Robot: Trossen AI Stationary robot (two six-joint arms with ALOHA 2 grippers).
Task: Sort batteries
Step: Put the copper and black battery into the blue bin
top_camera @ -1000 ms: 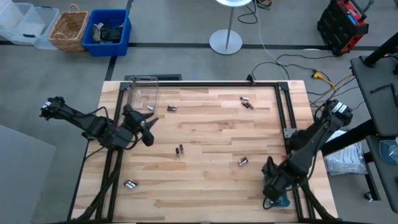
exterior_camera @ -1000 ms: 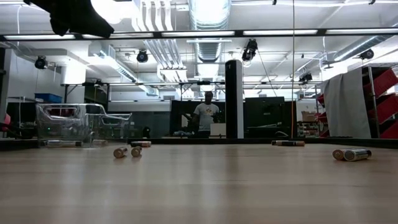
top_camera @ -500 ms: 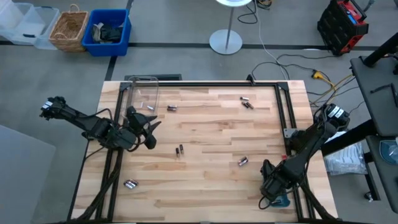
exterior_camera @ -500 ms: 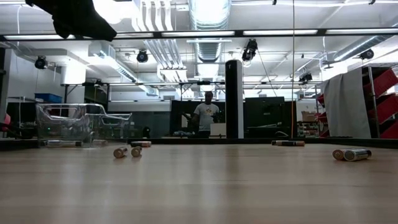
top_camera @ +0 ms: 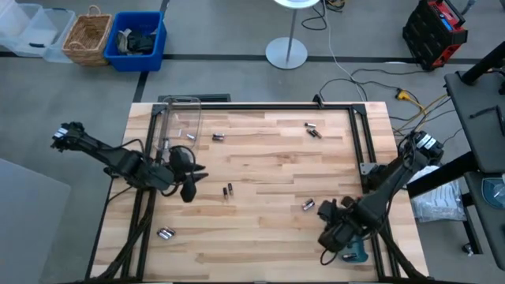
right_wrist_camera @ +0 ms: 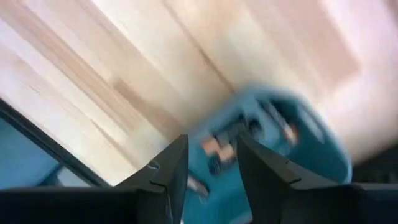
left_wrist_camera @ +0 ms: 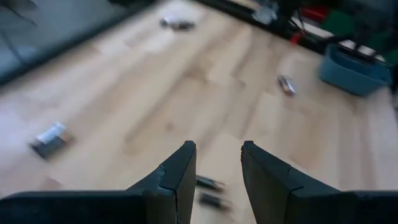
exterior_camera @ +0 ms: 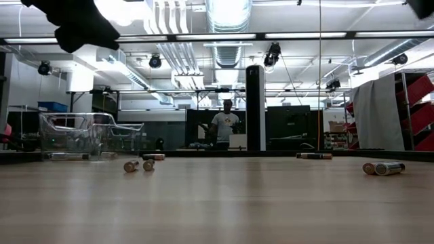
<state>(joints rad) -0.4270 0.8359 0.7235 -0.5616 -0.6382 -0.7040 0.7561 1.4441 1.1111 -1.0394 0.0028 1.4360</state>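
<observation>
High view: the pale plank-wood bench (top_camera: 260,229) takes up the centre and lower part of the frame, edged by a dark metal rail. A clear plastic box (top_camera: 181,120) with rounded corners sits at its far left corner, and a teal tray (top_camera: 357,254) with cells inside lies at the near right corner.

Over the bench's left side hangs the left gripper (top_camera: 192,180), its dark fingers apart and empty, above a pair of batteries (top_camera: 229,190). The right gripper (top_camera: 325,211) hovers just beside the tray, fingers likewise spread and holding nothing.

The batteries are tiny cylinders, silvery at the ends with dark or coppery bodies, lying on their sides and scattered: one pair near the left front (top_camera: 165,233), one by the box (top_camera: 218,137), a few at the far right (top_camera: 312,130), and one near the right gripper (top_camera: 308,204).
</observation>
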